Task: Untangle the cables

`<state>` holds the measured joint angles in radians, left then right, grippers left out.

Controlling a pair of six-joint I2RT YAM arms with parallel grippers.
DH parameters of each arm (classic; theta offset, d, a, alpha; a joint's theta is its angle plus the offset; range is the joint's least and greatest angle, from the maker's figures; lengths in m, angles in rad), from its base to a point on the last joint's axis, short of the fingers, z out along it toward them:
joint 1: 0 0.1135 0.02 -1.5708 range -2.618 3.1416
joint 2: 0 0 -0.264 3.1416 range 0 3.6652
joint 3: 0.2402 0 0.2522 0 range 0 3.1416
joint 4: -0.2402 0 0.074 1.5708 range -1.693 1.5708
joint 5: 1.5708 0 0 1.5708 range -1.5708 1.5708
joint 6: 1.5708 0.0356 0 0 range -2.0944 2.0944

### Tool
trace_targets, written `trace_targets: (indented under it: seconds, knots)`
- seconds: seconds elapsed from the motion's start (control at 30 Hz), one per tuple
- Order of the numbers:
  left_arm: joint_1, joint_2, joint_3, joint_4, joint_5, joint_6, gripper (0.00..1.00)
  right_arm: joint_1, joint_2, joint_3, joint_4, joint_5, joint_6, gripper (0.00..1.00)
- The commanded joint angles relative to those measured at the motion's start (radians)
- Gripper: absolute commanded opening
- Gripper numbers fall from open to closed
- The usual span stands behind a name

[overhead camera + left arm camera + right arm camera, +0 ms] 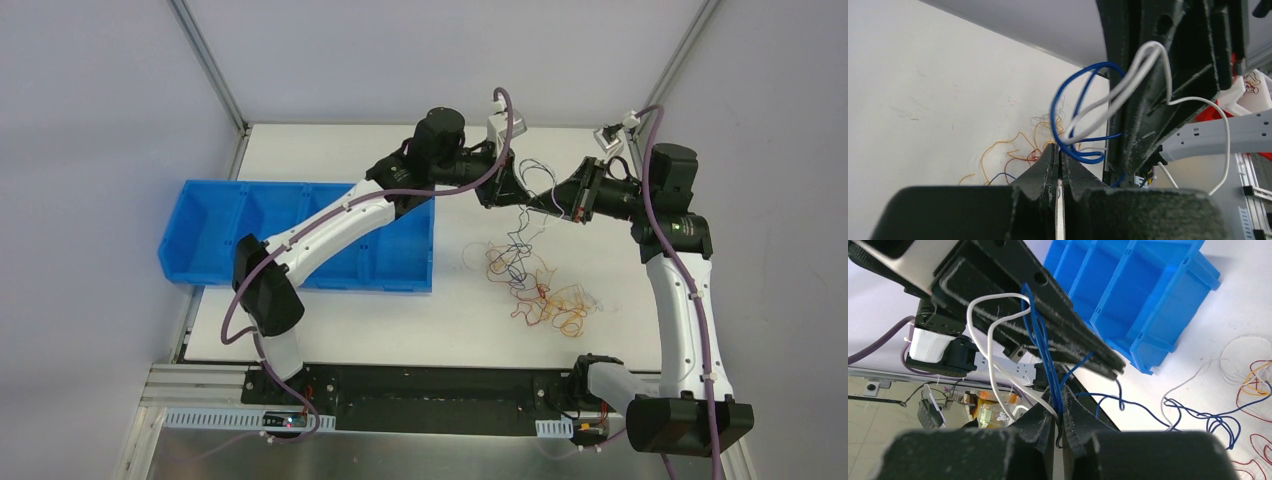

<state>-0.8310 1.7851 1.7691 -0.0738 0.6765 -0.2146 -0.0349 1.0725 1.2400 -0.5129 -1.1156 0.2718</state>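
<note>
Two arms rise from the near edge of the white table, the left arm slanting across a blue bin and the right arm running up the right side.

Just past the bases, between the arms and right of the bin, most of the cables lie in a loose tangle on the tabletop. The curls are orange, red and yellow, with darker blue loops on the far side of the heap. From there a few thin strands climb off the table toward the grippers.

Farther back, the two grippers meet tip to tip above the table, very close together. In its wrist view the left gripper has its fingers pressed together, with a white strand showing in the slit between them and a blue strand looping out from the tips. The right gripper is likewise nearly closed, pinching blue and white strands that run up along the left gripper's fingers just in front of it. In the overhead view the left gripper and right gripper hold this short stretch of cable raised between them.
</note>
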Motion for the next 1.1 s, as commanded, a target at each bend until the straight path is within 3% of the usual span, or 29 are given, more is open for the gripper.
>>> trace_targets:
  seconds: [0.0,0.23,0.3,0.4,0.77,1.07]
  knots:
    - [0.054,0.017,0.042,0.024,-0.107,-0.120,0.00,0.005,-0.038,0.016,0.022,-0.047,0.050,0.09]
    - [0.156,0.011,-0.022,0.038,-0.169,-0.223,0.00,-0.001,-0.043,0.043,-0.053,-0.054,0.023,0.09]
    - [0.173,0.011,-0.048,0.041,-0.175,-0.236,0.00,-0.007,-0.045,0.060,-0.054,-0.052,0.027,0.01]
    - [0.196,0.004,-0.078,0.039,-0.174,-0.225,0.00,-0.045,-0.044,0.075,-0.055,-0.055,0.037,0.00]
    - [0.395,0.010,-0.169,-0.018,-0.205,-0.198,0.00,-0.508,0.044,0.168,-0.082,-0.270,0.030,0.00]
    - [0.467,0.064,-0.151,-0.024,-0.205,-0.172,0.00,-0.663,0.100,0.253,-0.074,-0.328,0.041,0.00]
